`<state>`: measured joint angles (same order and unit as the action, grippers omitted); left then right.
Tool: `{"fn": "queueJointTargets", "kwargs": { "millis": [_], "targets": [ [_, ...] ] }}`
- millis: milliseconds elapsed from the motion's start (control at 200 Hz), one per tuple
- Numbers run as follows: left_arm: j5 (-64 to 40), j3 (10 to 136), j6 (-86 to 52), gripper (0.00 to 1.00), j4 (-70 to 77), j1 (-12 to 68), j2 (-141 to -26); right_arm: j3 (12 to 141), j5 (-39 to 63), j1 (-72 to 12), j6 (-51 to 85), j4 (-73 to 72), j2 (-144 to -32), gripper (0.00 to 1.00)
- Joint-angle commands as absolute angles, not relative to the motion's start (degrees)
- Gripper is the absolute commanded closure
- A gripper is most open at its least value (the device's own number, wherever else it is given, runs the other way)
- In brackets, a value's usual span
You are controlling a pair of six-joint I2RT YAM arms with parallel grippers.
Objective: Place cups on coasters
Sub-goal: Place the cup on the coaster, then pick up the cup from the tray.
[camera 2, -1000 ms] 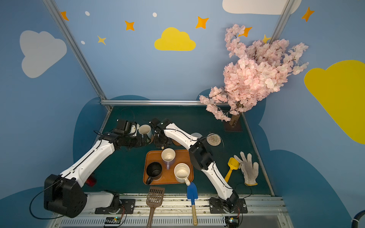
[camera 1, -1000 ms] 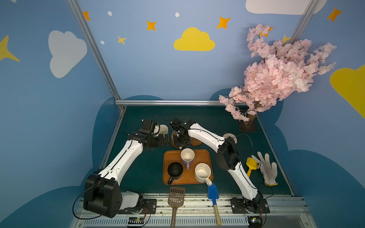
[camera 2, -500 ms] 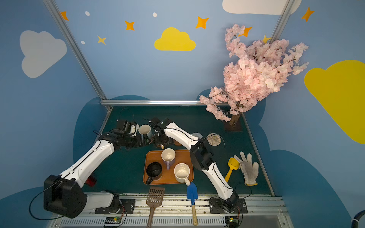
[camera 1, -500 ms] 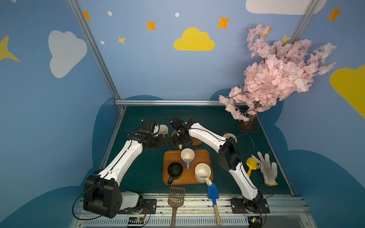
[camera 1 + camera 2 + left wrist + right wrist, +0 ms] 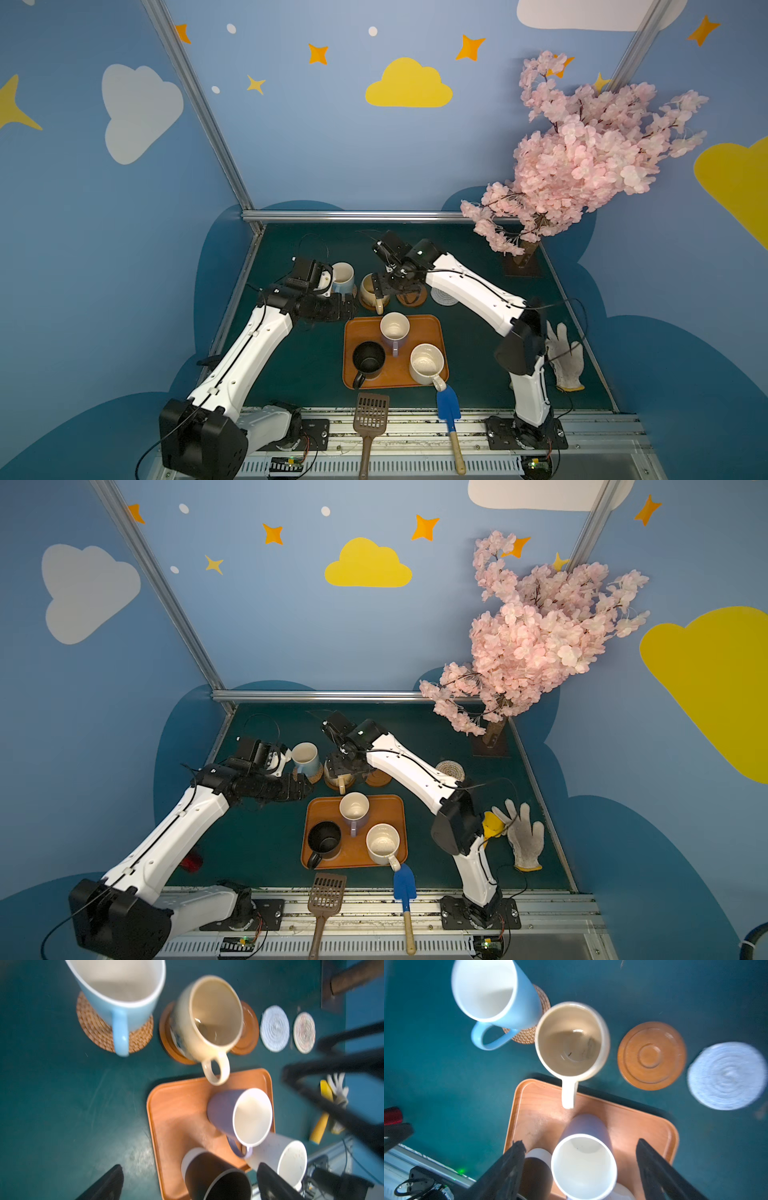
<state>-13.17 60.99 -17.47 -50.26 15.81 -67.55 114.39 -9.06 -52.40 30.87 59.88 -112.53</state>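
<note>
Left pincer [image 5: 190,1167] wide open, empty, near tray [image 5: 428,328]; right pincer [image 5: 579,1142] spread wide, empty, over tan mug [image 5: 370,289]. Blue mug [image 5: 343,277] sits on rattan coaster [image 5: 93,1022], tan mug on wood coaster [image 5: 166,1043]; lavender mug [image 5: 394,328], black mug [image 5: 368,359], cream mug [image 5: 427,363] on tray. Other wood coaster [image 5: 652,1055] and rope coasters [image 5: 726,1076] lie alongside on desk [image 5: 291,365].

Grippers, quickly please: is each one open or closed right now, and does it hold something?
Left gripper: open, holding nothing.
Right gripper: open, holding nothing; the tan mug stands free, not between its fingers.
</note>
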Motion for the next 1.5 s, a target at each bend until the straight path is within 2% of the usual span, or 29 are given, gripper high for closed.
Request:
{"fn": "queueJointTargets", "kwargs": {
  "millis": [0,25,150,185,220,370,501,696,876,1071,1492],
  "targets": [
    [-13.80,60.88,-15.18,0.00,-56.34,18.03,-64.79,107.24,-14.38,-52.46,28.11,52.10,-103.41,0.07],
    [-13.85,60.34,-15.39,0.00,-56.16,18.97,-64.20,105.50,-13.67,-52.05,27.82,50.98,-101.76,0.03],
    [-10.92,60.28,-17.26,0.00,-56.96,25.86,-63.40,99.23,-1.69,-47.01,29.94,50.11,-97.88,0.03],
    [-10.15,60.10,-18.12,0.00,-57.21,26.77,-63.22,98.06,2.63,-45.60,30.19,50.67,-97.67,0.08],
    [-9.73,59.65,-19.23,0.00,-57.15,27.10,-63.03,96.74,5.32,-45.05,29.90,50.93,-97.16,0.20],
    [-11.09,57.28,-24.44,0.00,-54.92,28.07,-61.02,89.02,3.81,-49.05,28.36,51.64,-92.79,0.21],
    [-7.96,57.40,-26.67,0.00,-58.25,31.65,-62.13,81.98,2.64,-53.48,29.12,50.73,-88.25,0.23],
    [-5.27,54.58,-30.73,0.00,-58.83,34.90,-58.64,75.04,3.04,-57.78,31.62,47.91,-86.37,0.40],
    [-0.25,50.87,-34.46,0.00,-57.31,40.77,-57.55,75.39,3.33,-59.12,30.23,47.26,-90.69,0.44],
    [1.64,48.61,-36.30,0.00,-55.89,43.26,-56.55,76.68,3.92,-60.45,28.66,47.04,-93.51,0.41],
    [2.72,52.20,-36.29,0.00,-54.42,43.42,-57.14,84.51,1.62,-60.64,28.65,54.65,-105.10,0.49]
  ]
}}
